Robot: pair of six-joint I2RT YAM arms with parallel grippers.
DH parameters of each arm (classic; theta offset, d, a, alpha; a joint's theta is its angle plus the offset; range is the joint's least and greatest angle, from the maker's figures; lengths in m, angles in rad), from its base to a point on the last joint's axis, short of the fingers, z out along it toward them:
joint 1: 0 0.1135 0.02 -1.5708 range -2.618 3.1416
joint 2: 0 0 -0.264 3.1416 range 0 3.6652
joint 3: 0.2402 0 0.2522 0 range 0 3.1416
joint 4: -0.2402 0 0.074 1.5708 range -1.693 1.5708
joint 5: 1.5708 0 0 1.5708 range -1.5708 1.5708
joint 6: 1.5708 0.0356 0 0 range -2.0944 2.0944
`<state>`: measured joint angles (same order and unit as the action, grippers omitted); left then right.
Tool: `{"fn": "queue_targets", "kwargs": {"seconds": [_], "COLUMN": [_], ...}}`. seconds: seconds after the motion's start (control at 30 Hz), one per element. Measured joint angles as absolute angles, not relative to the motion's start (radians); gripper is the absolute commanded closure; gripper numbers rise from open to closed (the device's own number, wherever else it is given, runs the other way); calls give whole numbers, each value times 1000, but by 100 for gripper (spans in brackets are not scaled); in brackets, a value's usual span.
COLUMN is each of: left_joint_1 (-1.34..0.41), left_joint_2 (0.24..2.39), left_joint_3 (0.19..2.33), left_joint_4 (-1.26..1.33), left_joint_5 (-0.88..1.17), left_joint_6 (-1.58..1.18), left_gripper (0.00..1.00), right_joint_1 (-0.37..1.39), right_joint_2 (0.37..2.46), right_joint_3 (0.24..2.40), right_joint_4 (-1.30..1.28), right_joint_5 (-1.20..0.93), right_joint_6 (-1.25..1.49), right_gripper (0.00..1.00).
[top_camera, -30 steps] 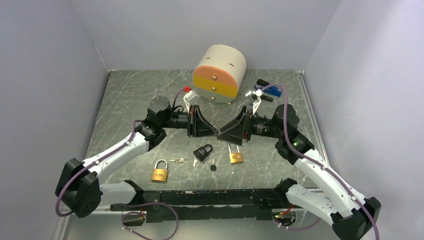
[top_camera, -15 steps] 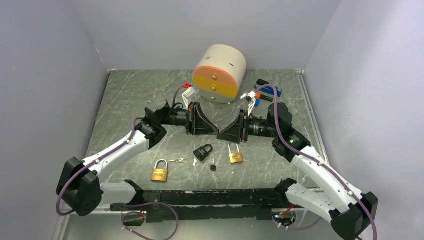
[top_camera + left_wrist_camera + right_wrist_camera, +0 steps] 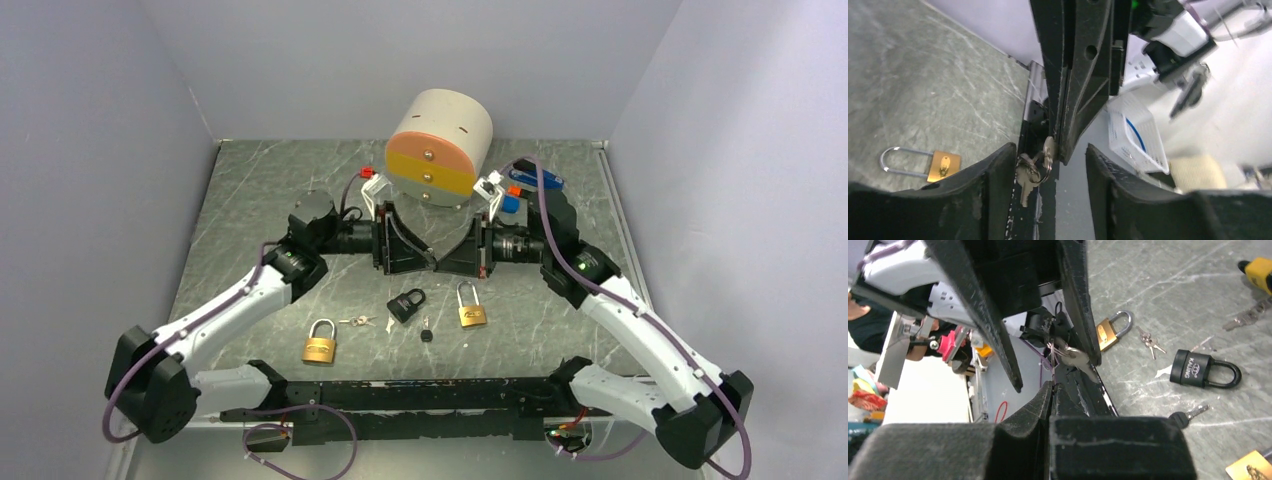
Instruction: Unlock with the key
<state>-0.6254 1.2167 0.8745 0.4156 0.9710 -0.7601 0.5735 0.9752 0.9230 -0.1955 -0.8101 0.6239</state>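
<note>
1. Key bunch: a few small silver keys on a ring. It is in the air over the middle of the bench, where my two arms meet. It hangs at the very tip of my right hand, whose fingers are clenched flat together on it.
2. My left hand: released. The fingers stand apart on either side of the bunch and of the right hand's tip. I cannot tell whether one finger brushes the keys.
3. Black padlock: flat on the bench, just nearer than the two hands in the top view.
4. Right brass padlock: flat on the bench, just to the right of the black padlock.
5. Left brass padlock: flat on the bench, further left, near my left arm.
6. Loose small keys: on the bench between the left brass padlock and the black padlock.
7. Black-headed key: on the bench, close beside the black padlock on its near side.
8. Round drawer unit: at the back of the bench, its orange and yellow fronts facing the arms.
</note>
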Motion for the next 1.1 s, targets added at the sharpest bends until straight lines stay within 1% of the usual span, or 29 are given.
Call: {"fn": "queue_targets", "kwargs": {"seconds": [0.07,0.13,0.2,0.3,0.43,0.6,0.73,0.83,1.0,1.1], "left_joint_1": [-628,-629,-629,-628,-628,-628,-630,-630,-630,-630], "left_joint_2": [1171,1097,1032,932,875,892,960,998,1031,1058], "left_joint_3": [873,862,846,804,732,638,626,619,608,608], "left_joint_4": [318,203,133,36,-6,63,161,273,435,475], "left_joint_5": [885,752,653,499,419,482,582,661,789,873], "left_joint_6": [-706,-650,-613,-560,-516,-501,-502,-519,-559,-571], "left_gripper": [30,28,27,28,31,36,37,38,48,50], "right_joint_1": [574,574,575,575,575,598,661,716,780,787], "right_joint_2": [1013,1077,1147,1245,1347,1397,1446,1470,1485,1489], "right_joint_3": [984,1066,1122,1147,1148,1235,1353,1402,1461,1499], "right_joint_4": [-292,-427,-550,-721,-908,-1058,-1108,-1122,-1147,-1160], "right_joint_5": [-788,-751,-699,-621,-564,-550,-547,-553,-572,-589], "right_joint_6": [596,553,517,485,450,379,315,276,224,197], "right_gripper": [100,100,100,100,100,100,100,100,100,100]}}
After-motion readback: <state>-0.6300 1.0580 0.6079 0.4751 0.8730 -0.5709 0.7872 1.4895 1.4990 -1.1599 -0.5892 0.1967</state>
